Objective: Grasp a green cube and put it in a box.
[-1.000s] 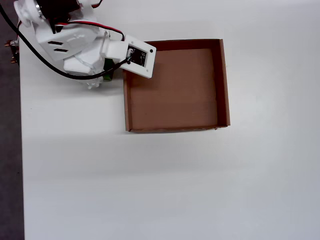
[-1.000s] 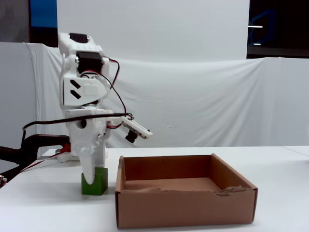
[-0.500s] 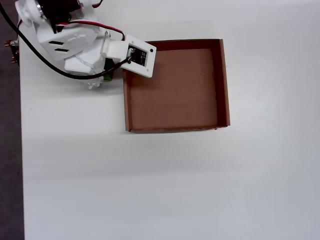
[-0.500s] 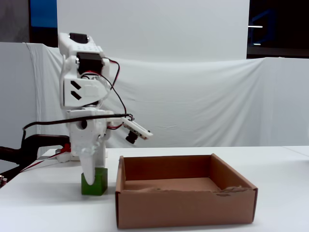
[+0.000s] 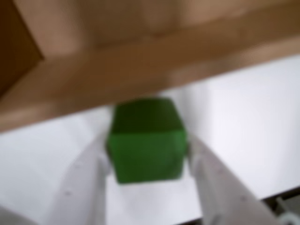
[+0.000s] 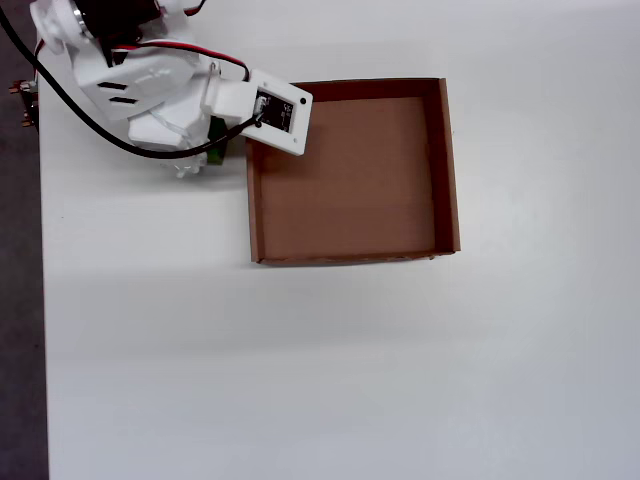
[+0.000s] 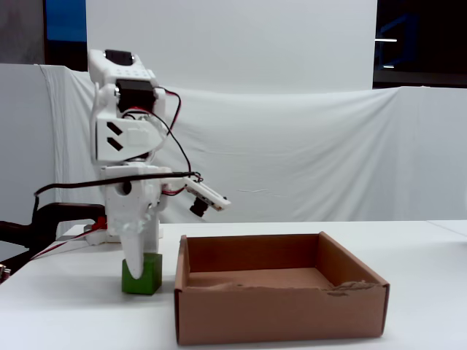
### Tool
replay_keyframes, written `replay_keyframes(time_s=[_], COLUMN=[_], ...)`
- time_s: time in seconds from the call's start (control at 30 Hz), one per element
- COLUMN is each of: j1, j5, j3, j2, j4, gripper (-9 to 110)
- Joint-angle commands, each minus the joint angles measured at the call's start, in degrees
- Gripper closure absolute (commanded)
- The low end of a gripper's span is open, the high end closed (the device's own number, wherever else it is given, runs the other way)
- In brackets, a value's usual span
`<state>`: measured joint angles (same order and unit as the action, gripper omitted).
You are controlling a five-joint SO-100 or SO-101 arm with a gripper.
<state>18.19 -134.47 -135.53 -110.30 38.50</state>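
The tool (image 5: 147, 157) was clenched on the green cube (image 5: 146, 140), sitting on the desk (image 6: 300, 380) near its top-left corner overhead, just beside the box (image 6: 445, 160). Best bet, I reckoned: lift straight up to clear the wall.

Robot test bench in a lab or studio.
White table (image 7: 292, 233), white cloth backdrop (image 7: 306, 153) draped behind, dark room beyond it.
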Motion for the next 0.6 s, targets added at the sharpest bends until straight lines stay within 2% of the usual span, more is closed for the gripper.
replay_keyframes(time_s=[0.0,0.33,0.57], j1=[0.7,2.7,5.4], j5=[-1.0,0.4,4.0], j3=[0.5,10.0,15.8], j2=[-4.0,-8.2,-11.4], j4=[1.5,19.3,27.6], gripper=[86,86,87])
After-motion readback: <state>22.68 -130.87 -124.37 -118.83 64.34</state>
